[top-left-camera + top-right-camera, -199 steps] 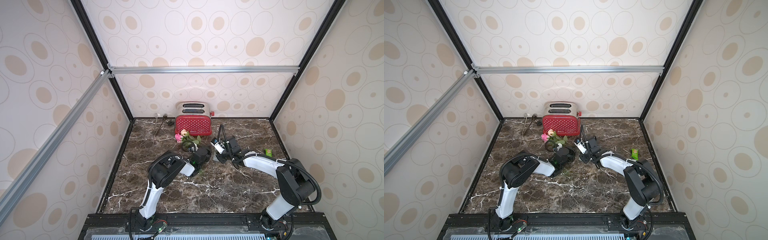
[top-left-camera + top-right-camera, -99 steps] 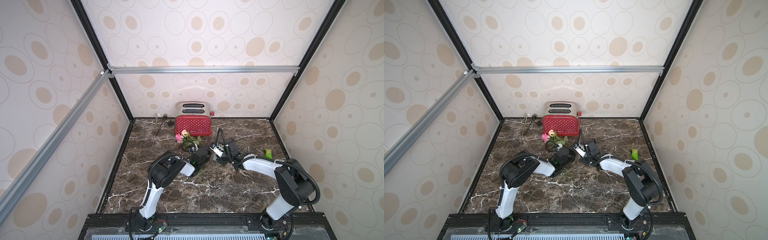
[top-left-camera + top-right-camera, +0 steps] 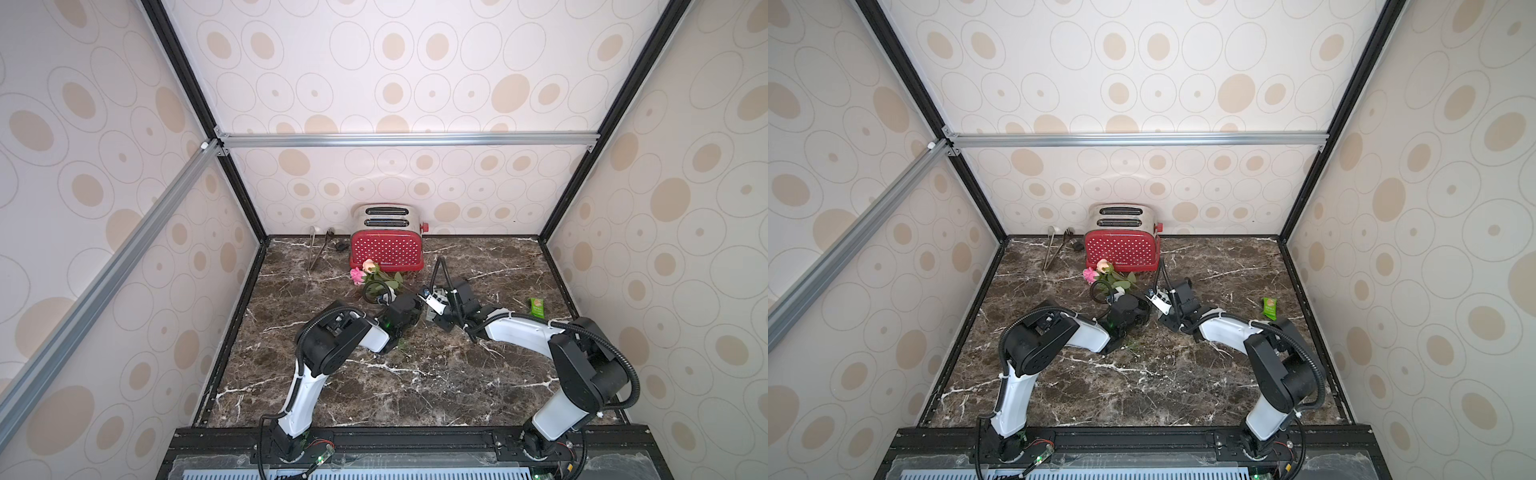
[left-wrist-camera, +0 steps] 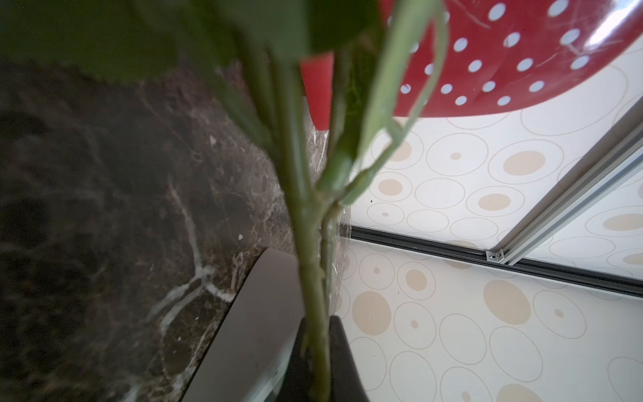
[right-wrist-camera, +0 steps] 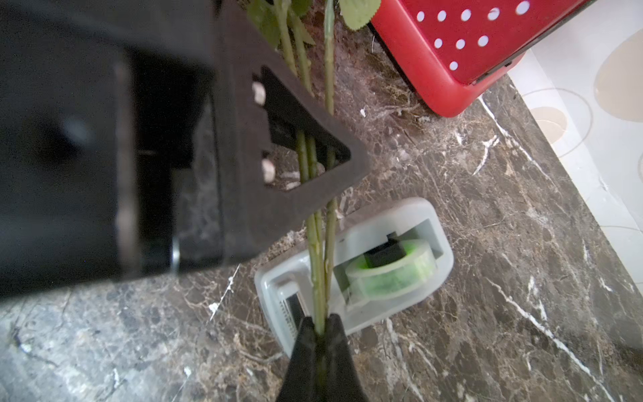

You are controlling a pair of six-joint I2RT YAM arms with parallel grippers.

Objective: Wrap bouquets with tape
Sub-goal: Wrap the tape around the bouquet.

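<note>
Looking down in both top views, we see the bouquet (image 3: pixel 368 272) held low over the middle of the marble table (image 3: pixel 415 382), blooms pointing toward a red toaster (image 3: pixel 386 249). In the wrist views, the left gripper (image 4: pixel 318 334) is clamped on the green stems, and the right gripper (image 5: pixel 320 330) is pinched tight on the same stems nearer their cut ends. The tape (image 5: pixel 382 250), a grey dispenser with a pale green roll, sits on the table under the stems; we cannot tell whether they touch. A small green packet (image 3: pixel 536 306) lies well apart.
</note>
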